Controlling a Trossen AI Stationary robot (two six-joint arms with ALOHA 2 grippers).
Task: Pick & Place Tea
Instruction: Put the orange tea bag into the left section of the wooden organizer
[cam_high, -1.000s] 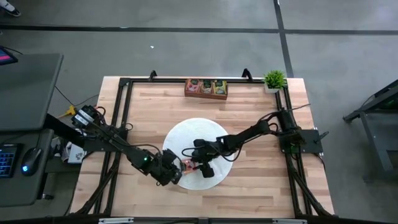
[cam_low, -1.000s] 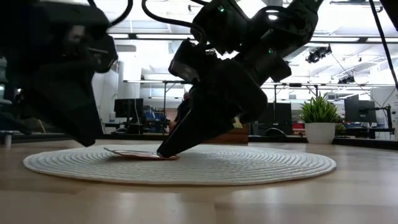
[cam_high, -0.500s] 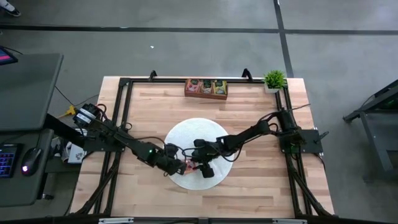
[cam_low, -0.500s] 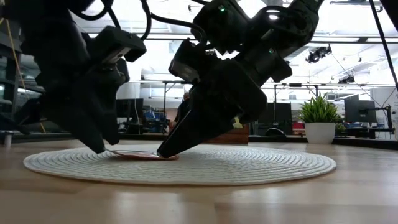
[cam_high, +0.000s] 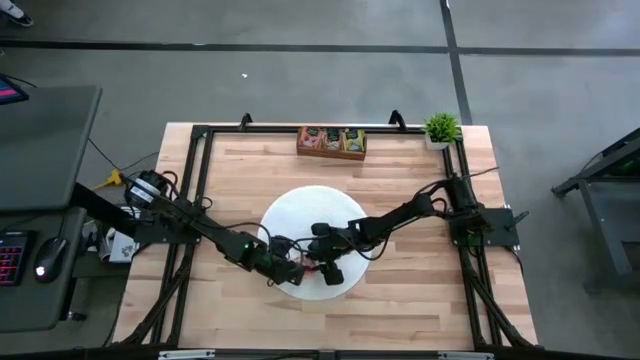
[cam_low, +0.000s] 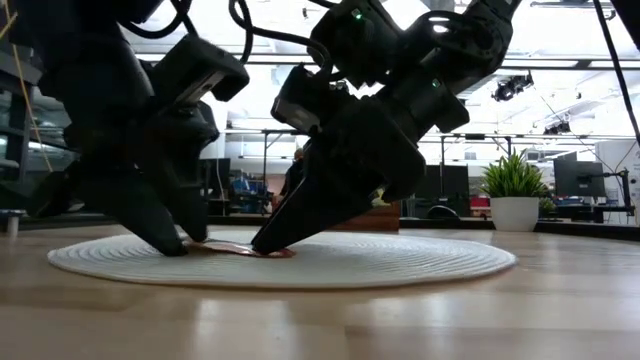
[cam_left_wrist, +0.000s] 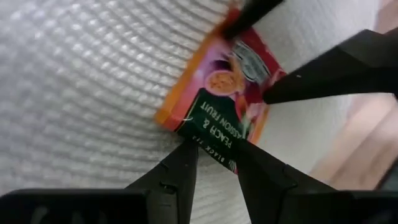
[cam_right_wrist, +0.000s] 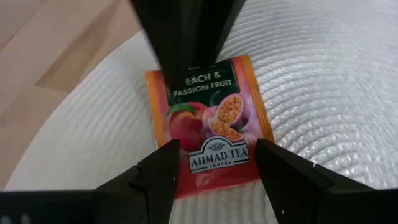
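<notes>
Your inventory at this moment:

1 tea packet (cam_right_wrist: 209, 121), orange-red, lying flat on the mat (cam_high: 350, 215) near its front-left edge. It is rectangular, its long axis running between the two grippers; its dark label end faces the left gripper, and the brand-name end faces the right one.

1 left gripper (cam_left_wrist: 214, 163): fingers nearly closed, at the packet's dark edge, not yet pinching it.

1 right gripper (cam_right_wrist: 214, 168): fingers parted to about the packet's width, tips down on the packet's near end.

1 tray (cam_high: 331, 142) at the far edge of the table (cam_high: 420, 290), holding more packets; you cannot count them.

1 potted plant (cam_high: 440, 128), far right corner.
</notes>
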